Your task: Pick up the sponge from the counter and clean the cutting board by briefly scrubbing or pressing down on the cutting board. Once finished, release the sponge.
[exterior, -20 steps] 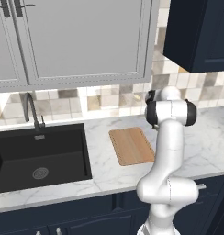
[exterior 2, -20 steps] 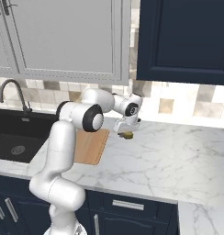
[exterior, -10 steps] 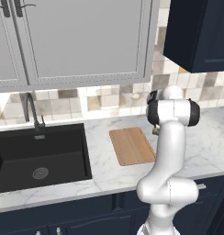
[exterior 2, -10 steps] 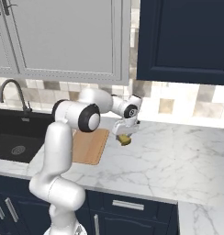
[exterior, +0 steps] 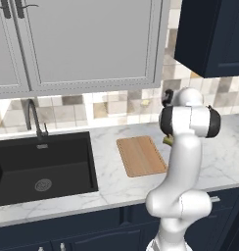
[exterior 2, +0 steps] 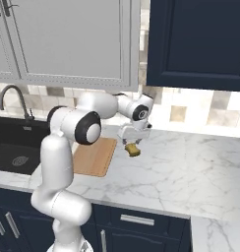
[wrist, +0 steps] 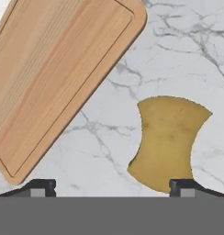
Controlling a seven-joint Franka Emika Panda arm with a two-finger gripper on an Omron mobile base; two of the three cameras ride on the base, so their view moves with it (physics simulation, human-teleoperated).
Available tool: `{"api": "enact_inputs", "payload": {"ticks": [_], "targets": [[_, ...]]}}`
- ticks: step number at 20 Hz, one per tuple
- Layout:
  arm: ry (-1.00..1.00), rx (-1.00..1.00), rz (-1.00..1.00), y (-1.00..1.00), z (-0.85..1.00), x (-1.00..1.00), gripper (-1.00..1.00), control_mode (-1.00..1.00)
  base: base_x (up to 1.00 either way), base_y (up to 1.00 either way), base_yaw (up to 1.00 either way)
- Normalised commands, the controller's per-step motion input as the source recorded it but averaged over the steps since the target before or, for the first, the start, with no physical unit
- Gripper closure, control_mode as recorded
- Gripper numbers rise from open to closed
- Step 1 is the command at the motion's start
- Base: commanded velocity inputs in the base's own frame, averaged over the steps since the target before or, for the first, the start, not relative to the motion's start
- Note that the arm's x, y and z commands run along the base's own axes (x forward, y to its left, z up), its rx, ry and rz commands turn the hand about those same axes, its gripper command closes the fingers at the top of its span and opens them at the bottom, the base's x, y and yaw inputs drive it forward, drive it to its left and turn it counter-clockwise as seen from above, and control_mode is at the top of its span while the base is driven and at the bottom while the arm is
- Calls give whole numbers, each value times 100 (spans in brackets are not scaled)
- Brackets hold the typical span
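The mustard-yellow sponge (exterior 2: 133,149) lies on the white marble counter (exterior 2: 191,167), just right of the wooden cutting board (exterior 2: 95,156). My gripper (exterior 2: 132,141) hangs close above the sponge, open, with nothing between its fingers. In the hand view the sponge (wrist: 169,140) sits by the right fingertip (wrist: 185,186), off-centre from the gripper (wrist: 112,186), and the cutting board (wrist: 58,69) fills the upper left. From the left base view the board (exterior: 141,156) is in full sight, while only a sliver of the sponge (exterior: 167,140) peeks past my arm.
A black sink basin (exterior: 43,166) with a curved faucet (exterior: 35,120) lies left of the board. Grey wall cabinets (exterior: 87,44) and a navy cabinet (exterior 2: 195,44) hang overhead. Bare marble (exterior 2: 200,147) stretches right of the sponge.
The hand has moved only a little. The sponge has shifted toward the front of the counter; the board has stayed put.
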Motion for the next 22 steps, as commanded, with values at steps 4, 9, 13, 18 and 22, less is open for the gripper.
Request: {"api": "enact_inputs", "payload": {"ticks": [4,9,13,18,22], "targets": [[-2,0,-8,0,48,-57,-100,-100,0,0,0],[0,0,-7,14,28,-73,-100,-100,0,0,0],[0,0,-7,31,24,-76,-100,-100,0,0,0],[0,-1,-8,45,24,-70,-100,-100,0,0,0],[0,-3,-7,55,28,-59,-100,-100,0,0,0]]}}
